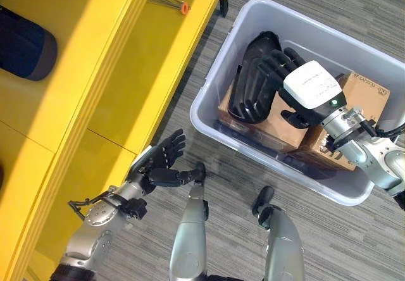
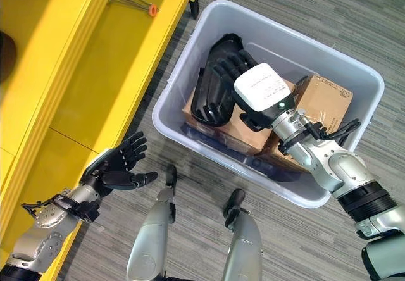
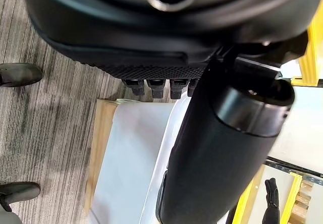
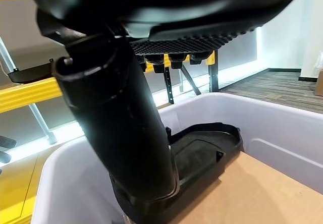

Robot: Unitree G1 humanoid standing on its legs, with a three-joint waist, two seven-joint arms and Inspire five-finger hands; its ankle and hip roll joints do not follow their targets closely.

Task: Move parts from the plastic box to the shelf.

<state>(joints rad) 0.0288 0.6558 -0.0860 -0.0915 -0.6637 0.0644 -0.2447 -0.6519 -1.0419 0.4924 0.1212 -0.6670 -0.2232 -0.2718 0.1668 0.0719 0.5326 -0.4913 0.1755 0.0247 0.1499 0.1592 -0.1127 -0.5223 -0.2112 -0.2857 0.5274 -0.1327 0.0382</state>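
Note:
A pale grey plastic box [image 1: 209, 85] stands on the carpet to my right. Inside it a black moulded part [image 1: 250, 85] leans against the left wall, on top of cardboard boxes [image 1: 364, 94]. My right hand [image 1: 278, 66] reaches into the box, fingers straight and spread over the black part [image 4: 202, 153], with the thumb down by its rim. It holds nothing. My left hand [image 1: 158, 164] hovers open and empty above the floor, beside the front edge of the yellow shelf [image 1: 126, 59].
A dark rounded part [image 1: 25, 47] lies on the shelf at far left. A thin wire tool with an orange tip [image 1: 171, 1] rests on the lower shelf board near its far end. Grey carpet separates the shelf and the box.

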